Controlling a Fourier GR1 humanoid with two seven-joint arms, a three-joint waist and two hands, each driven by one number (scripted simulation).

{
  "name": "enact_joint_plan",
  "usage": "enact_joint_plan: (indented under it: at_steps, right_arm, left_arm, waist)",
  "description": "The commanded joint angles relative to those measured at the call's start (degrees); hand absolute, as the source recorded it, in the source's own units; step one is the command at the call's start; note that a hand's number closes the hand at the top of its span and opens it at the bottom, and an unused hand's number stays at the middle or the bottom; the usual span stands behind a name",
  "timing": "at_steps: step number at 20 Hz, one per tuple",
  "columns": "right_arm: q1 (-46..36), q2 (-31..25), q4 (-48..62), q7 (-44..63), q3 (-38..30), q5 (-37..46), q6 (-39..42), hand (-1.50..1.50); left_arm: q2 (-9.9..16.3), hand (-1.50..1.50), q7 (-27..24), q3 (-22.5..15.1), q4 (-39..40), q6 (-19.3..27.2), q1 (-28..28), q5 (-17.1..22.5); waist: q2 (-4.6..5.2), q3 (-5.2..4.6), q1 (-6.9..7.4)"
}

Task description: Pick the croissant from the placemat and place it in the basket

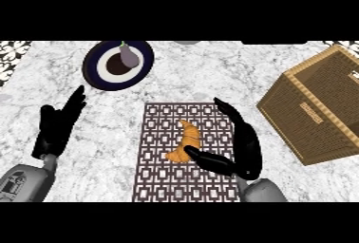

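- Left hand [57, 124] sits over the marble counter [210, 71], fingers straight, holding nothing.
- Dark round plate [116, 64] up top carries a small purple eggplant [128, 55].
- Golden curved croissant [186, 142] lies on the brown patterned placemat [168, 180].
- Right hand [235, 147] is spread, thumb touching the croissant's lower end.
- Brown woven wicker basket [322, 104] stands far right.

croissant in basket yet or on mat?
On mat. The croissant lies on the placemat, right hand open beside it; basket stands apart.
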Motion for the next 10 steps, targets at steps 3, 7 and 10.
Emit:
enact_joint_plan:
  at_steps: [3,7,10]
  right_arm:
    - [3.17,-11.69,0.17,16.88,1.63,16.50,-10.72,-1.50]
    - [2.83,-21.99,-2.06,30.37,5.63,22.63,-1.28,-1.50]
    - [3.51,-26.45,-7.52,39.27,10.04,23.60,8.16,-1.50]
  left_arm:
    - [0.04,0.00,0.64,0.43,0.37,1.53,1.14,-0.79]
    - [-0.23,0.00,1.05,-0.15,0.08,1.37,1.53,-1.01]
    - [-0.16,0.00,2.23,0.43,-0.22,1.72,-0.69,-1.04]
  waist:
    - [-0.78,-0.52,-1.86]
    - [-0.88,-0.67,-1.65]
    - [-0.81,-0.55,-2.10]
